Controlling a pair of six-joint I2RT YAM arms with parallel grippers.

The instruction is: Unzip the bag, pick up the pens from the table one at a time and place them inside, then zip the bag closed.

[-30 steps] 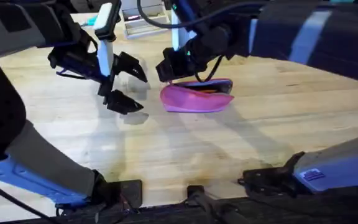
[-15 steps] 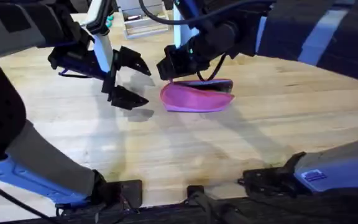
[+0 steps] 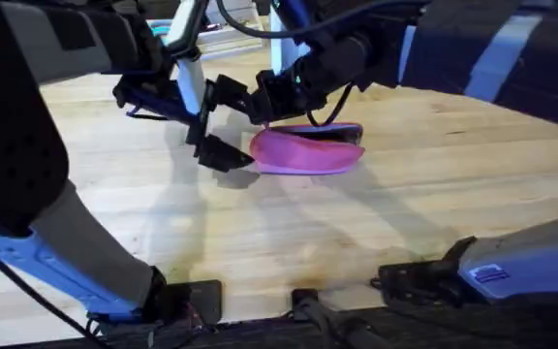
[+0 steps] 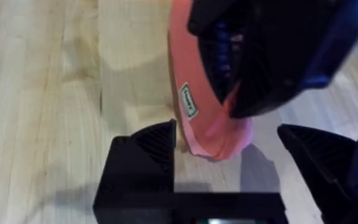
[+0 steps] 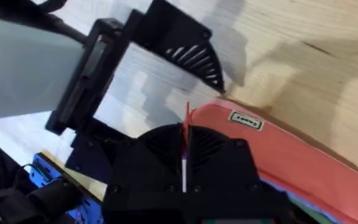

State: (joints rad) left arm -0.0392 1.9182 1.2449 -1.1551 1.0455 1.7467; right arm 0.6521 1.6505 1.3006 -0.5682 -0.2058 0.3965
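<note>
The pink bag (image 3: 308, 152) lies on the wooden table (image 3: 424, 204), its orange-red zipper (image 3: 324, 139) along the top edge. My right gripper (image 3: 271, 105) hangs over the bag's left end and is shut on the thin orange-red zipper pull (image 5: 186, 134). My left gripper (image 3: 223, 122) is open just left of the bag. In the left wrist view that end of the bag (image 4: 211, 130) sits between the left gripper's black fingers (image 4: 145, 155), apart from both. The pens are out of view.
A clear plastic box (image 3: 219, 37) stands at the back of the table behind both grippers. Bare wood stretches in front of and to the right of the bag. Arm bases and cables line the near edge.
My left gripper has moved right, from well left of the bag to its left end, still open. The right gripper and the bag have hardly moved.
</note>
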